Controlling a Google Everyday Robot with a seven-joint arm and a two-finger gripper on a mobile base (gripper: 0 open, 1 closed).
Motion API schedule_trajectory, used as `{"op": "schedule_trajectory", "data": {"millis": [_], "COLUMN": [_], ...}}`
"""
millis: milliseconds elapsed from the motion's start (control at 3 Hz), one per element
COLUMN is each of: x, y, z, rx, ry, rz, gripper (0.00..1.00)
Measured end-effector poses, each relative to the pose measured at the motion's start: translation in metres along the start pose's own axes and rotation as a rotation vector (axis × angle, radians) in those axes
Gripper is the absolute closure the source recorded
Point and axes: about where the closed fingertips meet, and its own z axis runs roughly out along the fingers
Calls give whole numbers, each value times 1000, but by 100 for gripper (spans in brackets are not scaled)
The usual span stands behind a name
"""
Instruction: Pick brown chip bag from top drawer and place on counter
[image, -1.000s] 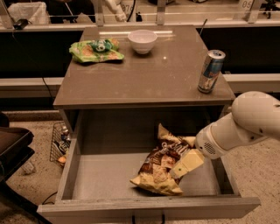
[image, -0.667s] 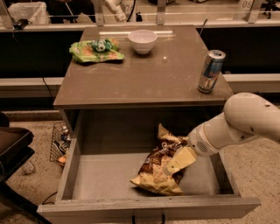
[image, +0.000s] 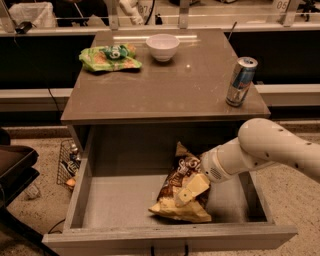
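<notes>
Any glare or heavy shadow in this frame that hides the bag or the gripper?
Camera view: a glare streak lies on the counter beside the white bowl; the counter shades the back of the top drawer; the gripper, down in the drawer at the brown chip bag, and the bag are both lit.

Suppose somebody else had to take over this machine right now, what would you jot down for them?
Gripper: down in the wide grey top drawer, on the crinkly dark-brown chip bag with pale yellow ends; grip unconfirmed.
Bag: lying on the drawer floor, right of middle.
Done: drawer open, arm at the bag.
Left: lift the bag out and set it on the glossy grey-brown counter.
</notes>
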Motion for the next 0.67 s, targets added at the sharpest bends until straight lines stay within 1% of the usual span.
{"op": "schedule_trajectory", "data": {"millis": [333, 667], "x": [5, 14], "y": [1, 12], "z": [25, 52], "rx": [-7, -10], "ry": [4, 13], "rz": [-20, -24], "gripper": [0, 26]}}
